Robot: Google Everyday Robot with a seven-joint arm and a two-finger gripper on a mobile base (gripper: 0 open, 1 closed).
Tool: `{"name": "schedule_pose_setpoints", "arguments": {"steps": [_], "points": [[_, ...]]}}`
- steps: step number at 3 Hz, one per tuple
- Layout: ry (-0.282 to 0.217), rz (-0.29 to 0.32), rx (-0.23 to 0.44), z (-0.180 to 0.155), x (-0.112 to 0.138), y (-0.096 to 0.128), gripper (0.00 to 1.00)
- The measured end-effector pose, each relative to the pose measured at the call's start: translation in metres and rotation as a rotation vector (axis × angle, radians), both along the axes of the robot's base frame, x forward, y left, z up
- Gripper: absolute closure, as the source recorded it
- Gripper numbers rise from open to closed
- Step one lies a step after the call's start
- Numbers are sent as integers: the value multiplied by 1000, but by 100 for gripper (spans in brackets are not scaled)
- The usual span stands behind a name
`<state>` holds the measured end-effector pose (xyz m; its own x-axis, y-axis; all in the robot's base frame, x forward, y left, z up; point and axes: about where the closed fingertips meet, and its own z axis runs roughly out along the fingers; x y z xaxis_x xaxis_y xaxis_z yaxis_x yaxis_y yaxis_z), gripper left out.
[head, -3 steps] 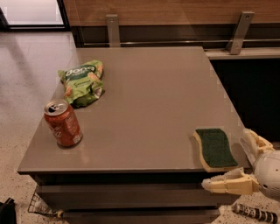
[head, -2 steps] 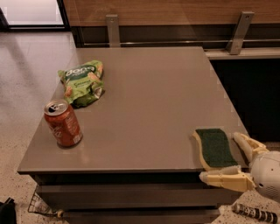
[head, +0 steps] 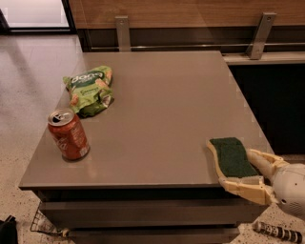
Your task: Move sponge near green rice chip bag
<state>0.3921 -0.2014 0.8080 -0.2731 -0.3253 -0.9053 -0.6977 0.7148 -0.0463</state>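
Straddling the near right corner of the sponge [head: 231, 156], my gripper [head: 237, 168] sat at the lower right of the camera view, just off the table's [head: 167, 119] front right corner. My fingers [head: 243, 188] were spread apart, not closed. One pale finger lay along the sponge's near short end, at the table's front edge. The other ran up its right long side. Both were just beside the foam; I could not tell whether either pressed it. Nothing was lifted.

The sponge lay flat, dark green side up with the yellow foam showing along its left edge. It sat at the front right of the table, its near end at the front edge, its long axis running away from me and slightly leftward.

The green rice chip bag [head: 90, 88] lay crumpled at the far left of the table, close to the left edge, well apart from the sponge. A red soda can [head: 69, 134] stood upright near the front left corner, just in front of the bag and apart from it.

Between sponge and bag the tabletop was bare brown surface across the whole middle and far right. Floor [head: 28, 95] dropped away past the left edge. A dark gap lay past the right edge. A wood-panelled wall [head: 190, 12] with two metal brackets [head: 122, 31] stood behind the far edge.
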Motion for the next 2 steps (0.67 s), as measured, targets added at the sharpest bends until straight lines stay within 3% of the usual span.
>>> {"name": "schedule_pose_setpoints", "arguments": {"steps": [1, 2], "points": [[-2, 4, -2, 1, 0, 2, 89], [-3, 7, -4, 2, 0, 4, 100]]}}
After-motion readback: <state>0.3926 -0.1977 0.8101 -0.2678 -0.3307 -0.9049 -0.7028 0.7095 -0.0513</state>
